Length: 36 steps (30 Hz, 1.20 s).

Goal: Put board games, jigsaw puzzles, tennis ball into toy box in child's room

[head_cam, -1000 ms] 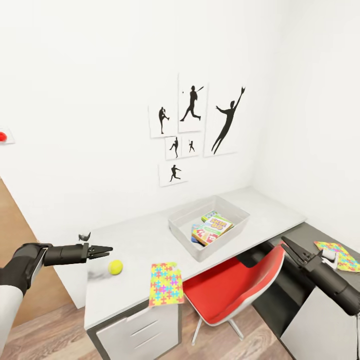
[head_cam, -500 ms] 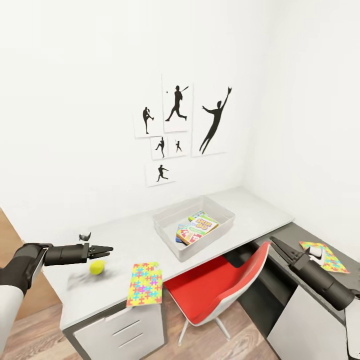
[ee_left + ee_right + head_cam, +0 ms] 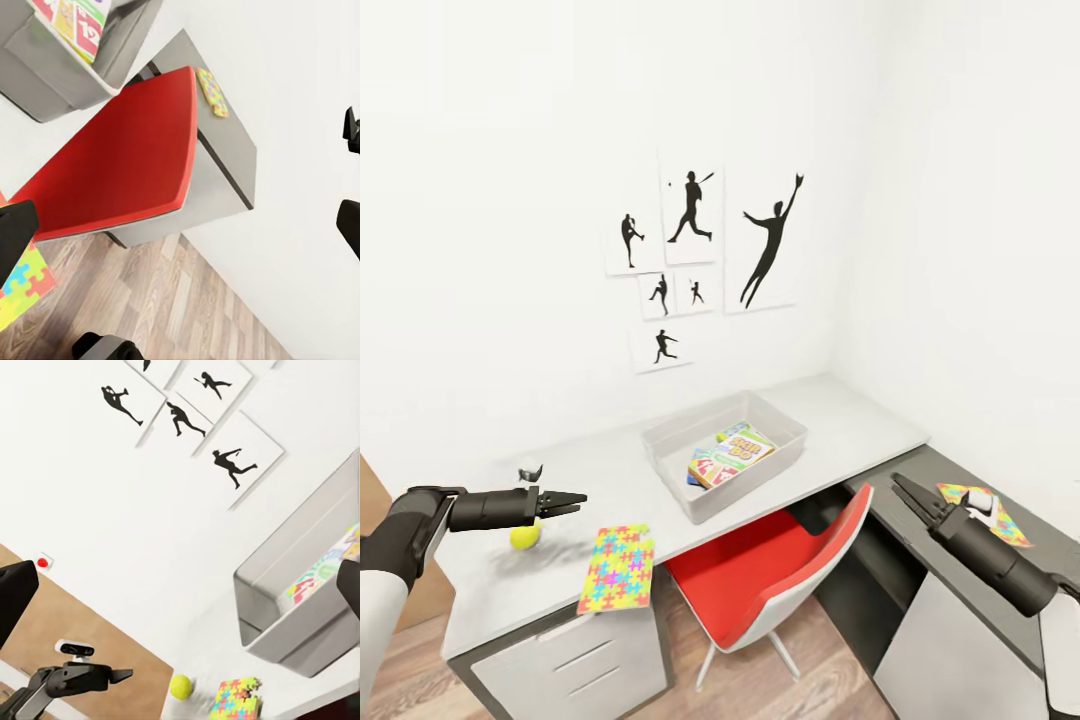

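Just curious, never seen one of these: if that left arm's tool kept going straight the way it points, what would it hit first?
Probably the toy box. The left tool points across the table, passing above the tennis ball. Depth is unclear, so it might clear the rim.

The L-shaped table (image 3: pixel 840 425) carries the toy box (image 3: pixel 722 455) mid-top — ball (image 3: pixel 525 535) and one puzzle (image 3: pixel 617 567) by the front edge, another puzzle (image 3: pixel 982 511) on the side wing.

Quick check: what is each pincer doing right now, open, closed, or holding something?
Left pincer: open, holding nothing, beside the tennis ball.
Right pincer: open, holding nothing.
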{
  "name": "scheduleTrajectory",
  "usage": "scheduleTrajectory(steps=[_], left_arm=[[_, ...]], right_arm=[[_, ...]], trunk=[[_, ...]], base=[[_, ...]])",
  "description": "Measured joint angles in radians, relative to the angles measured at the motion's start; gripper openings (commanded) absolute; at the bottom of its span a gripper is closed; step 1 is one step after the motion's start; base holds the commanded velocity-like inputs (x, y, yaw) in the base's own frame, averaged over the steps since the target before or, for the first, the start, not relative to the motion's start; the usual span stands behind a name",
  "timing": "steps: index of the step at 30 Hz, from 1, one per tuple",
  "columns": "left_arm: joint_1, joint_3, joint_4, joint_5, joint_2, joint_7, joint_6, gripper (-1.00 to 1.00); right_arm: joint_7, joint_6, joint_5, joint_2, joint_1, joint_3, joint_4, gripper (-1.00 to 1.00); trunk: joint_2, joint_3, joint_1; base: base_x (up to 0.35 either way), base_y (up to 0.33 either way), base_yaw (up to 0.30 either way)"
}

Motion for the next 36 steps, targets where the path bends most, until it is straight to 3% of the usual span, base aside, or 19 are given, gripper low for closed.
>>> scheduleTrajectory(steps=[14, 36], left_arm=[[0.0, 0.001, 0.001, 0.001, 0.0, 0.0, 0.001, 1.0], [0.0, 0.001, 0.001, 0.0, 0.0, 0.0, 0.0, 1.0]], right_arm=[[-0.01, 0.001, -0.001, 0.001, 0.0, 0.009, -0.003, 1.0], [-0.008, 0.001, 0.0, 0.004, 0.0, 0.012, -0.007, 1.0]], trunk=[[0.0, 0.0, 0.0], [0.0, 0.0, 0.0]], base=[[0.0, -0.125, 0.0], [-0.017, -0.024, 0.0]])
